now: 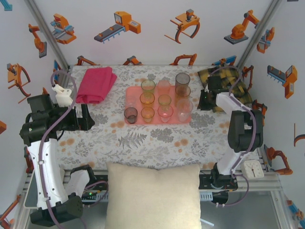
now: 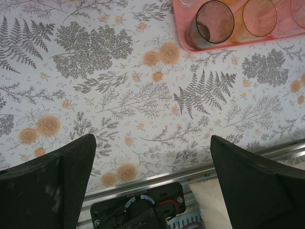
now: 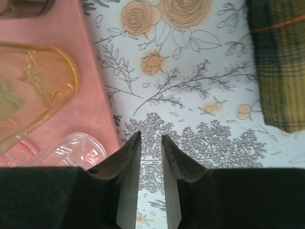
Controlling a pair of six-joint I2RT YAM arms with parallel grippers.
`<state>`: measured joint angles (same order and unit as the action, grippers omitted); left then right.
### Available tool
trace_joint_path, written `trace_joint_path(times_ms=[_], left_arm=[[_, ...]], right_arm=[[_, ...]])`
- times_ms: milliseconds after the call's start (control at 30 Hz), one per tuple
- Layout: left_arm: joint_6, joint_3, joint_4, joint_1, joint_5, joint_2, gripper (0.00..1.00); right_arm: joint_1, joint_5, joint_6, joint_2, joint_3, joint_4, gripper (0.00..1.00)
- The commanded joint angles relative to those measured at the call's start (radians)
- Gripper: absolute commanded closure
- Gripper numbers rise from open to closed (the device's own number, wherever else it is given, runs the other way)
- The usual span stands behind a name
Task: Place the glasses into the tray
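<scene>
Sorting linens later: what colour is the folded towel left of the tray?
Magenta pink towel, clearest in the top external view.

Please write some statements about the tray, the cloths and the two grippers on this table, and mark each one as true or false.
1. The left gripper holds a glass. False: it is wide open and empty, over the tablecloth.
2. The towel lies left of the tray. True.
3. The right gripper hovers over the tray. False: it is just beside the tray's right edge, over the tablecloth.
4. A smoky glass stands at the tray's near left corner. True.
5. A plaid cloth lies right of the tray. True.
</scene>
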<state>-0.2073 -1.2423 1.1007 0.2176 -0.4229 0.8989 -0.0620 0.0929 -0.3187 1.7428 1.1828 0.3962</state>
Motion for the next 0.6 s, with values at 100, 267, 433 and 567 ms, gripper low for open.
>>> trace_joint_path(times_ms=[100,267,433,567], left_arm=[[0.014,0.013,0.010,0.003,0.033,-0.011,0.03],[0.037,0.021,-0.017,0.003,0.060,-0.002,0.03],[0.067,0.033,-0.054,0.004,0.082,0.005,0.03],[0.105,0.040,-0.089,0.003,0.101,0.015,0.03]], right_arm=[[0.049,-0.051,-0.041,-0.111,0.005,0.014,0.72],[0.057,-0.075,-0.046,-0.217,-0.044,-0.036,0.70],[0.057,-0.093,-0.046,-0.341,-0.098,-0.082,0.68],[0.057,-0.087,-0.037,-0.434,-0.146,-0.123,0.64]])
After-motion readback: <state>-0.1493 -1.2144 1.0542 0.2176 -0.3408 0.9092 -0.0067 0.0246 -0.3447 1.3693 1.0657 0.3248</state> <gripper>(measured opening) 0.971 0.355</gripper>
